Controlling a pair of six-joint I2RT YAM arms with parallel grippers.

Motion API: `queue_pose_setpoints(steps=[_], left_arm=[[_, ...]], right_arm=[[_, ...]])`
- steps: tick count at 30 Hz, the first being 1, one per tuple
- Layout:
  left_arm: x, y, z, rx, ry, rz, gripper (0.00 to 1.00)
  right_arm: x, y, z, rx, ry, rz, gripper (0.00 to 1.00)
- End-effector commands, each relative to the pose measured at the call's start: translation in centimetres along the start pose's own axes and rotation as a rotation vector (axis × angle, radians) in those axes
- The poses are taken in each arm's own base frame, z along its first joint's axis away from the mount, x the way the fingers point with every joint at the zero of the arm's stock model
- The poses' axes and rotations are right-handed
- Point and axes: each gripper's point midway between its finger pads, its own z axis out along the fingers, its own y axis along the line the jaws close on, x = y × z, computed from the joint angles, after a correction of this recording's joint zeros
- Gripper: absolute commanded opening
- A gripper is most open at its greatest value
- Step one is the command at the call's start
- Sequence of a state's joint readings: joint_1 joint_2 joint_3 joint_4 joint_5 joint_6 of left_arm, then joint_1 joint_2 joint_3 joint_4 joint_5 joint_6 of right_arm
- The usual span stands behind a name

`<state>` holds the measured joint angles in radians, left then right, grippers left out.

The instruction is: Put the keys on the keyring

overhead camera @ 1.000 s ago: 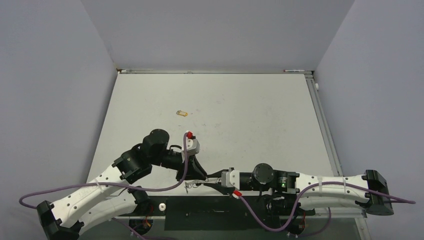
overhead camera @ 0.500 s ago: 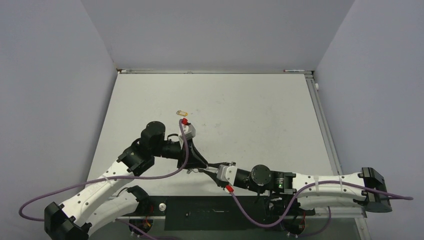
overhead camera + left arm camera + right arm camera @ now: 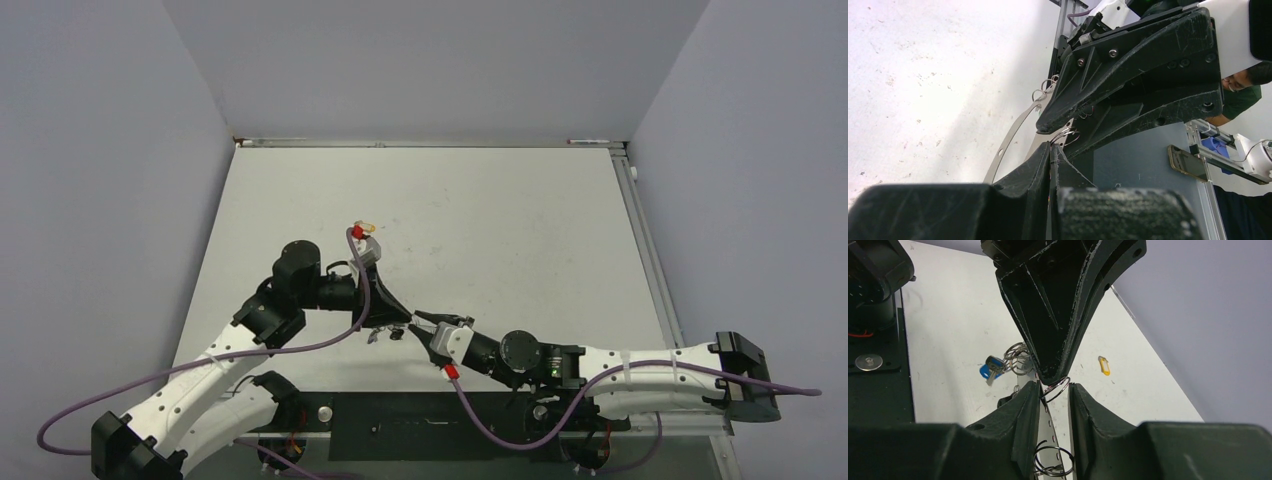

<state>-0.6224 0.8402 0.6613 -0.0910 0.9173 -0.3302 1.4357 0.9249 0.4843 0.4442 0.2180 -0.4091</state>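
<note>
- The white table (image 3: 520, 220) has my two arms meeting over its near middle, the left arm (image 3: 230, 350) coming in from the left and the right arm (image 3: 620, 365) from the right, tips nose to nose
- My left jaws are closed tip against tip, and their black fingertips (image 3: 1048, 357) point straight into the gap of my right jaws
- My right jaws stand a narrow gap apart, fingertips (image 3: 1024, 407) on either side of the wire; I cannot tell whether they press on it
- A thin perforated metal strip (image 3: 1009, 144) runs along that gap, its long axis in line with both sets of jaws
- The thin silvery wire keyring (image 3: 1055, 387) sits exactly where the two meet, its upper edge at my left tips and its body between my right fingertips; I cannot tell whether the left tips pinch it
- The small blue-headed key (image 3: 987, 370) sits just beside my left tips, among a few small wire rings
- The small yellow key (image 3: 365, 227) tag lies alone on the table, well apart and beyond my left wrist, so I judge the left arm the nearer one to fetch it
</note>
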Motion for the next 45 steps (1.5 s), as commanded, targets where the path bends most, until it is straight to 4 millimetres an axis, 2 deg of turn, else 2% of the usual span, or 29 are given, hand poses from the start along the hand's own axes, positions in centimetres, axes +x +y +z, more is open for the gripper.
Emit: queue_pose_setpoints(steps=[1, 4, 12, 16, 20, 25, 28, 30, 32, 37, 45], left_arm=[[-0.6, -1.8, -0.3, 0.079, -0.023, 0.035, 0.00], [-0.9, -2.4, -0.5, 0.104, -0.040, 0.065, 0.00], [-1.1, -2.8, -0.8, 0.103, -0.057, 0.094, 0.00], [-1.1, -2.5, -0.7, 0.087, -0.059, 0.089, 0.24], [-0.8, -1.3, -0.9, 0.009, -0.043, 0.082, 0.34], [-1.1, -1.8, -1.3, 0.013, -0.070, 0.148, 0.60], [-1.7, -2.2, -2.0, -0.013, -0.132, 0.234, 0.69], [-2.2, -2.1, -2.6, -0.056, -0.181, 0.297, 0.70], [-2.5, -2.0, -3.3, -0.095, -0.222, 0.368, 0.66], [-2.7, -2.6, -4.2, -0.097, -0.298, 0.506, 0.65], [-1.5, -1.8, -2.8, -0.058, -0.222, 0.470, 0.65]], right_arm=[[-2.5, -2.3, 0.1, 0.103, -0.089, 0.023, 0.15], [-2.4, -1.7, 0.1, 0.077, -0.096, 0.015, 0.07], [-3.2, -1.1, -0.2, 0.024, -0.131, -0.001, 0.05], [-4.1, -1.1, -0.5, 0.001, -0.158, -0.018, 0.05], [-4.3, -1.5, -0.7, 0.011, -0.153, -0.027, 0.05], [-4.3, -0.9, -0.8, -0.026, -0.154, -0.034, 0.05], [-4.8, -1.3, -1.2, -0.023, -0.165, -0.030, 0.05], [-5.1, -1.5, -1.5, -0.022, -0.172, -0.026, 0.05], [-5.4, -1.7, -1.7, -0.019, -0.180, -0.022, 0.05], [-6.1, -1.9, -1.9, -0.025, -0.186, -0.014, 0.05], [-6.9, -1.9, -1.6, -0.038, -0.202, -0.020, 0.05]])
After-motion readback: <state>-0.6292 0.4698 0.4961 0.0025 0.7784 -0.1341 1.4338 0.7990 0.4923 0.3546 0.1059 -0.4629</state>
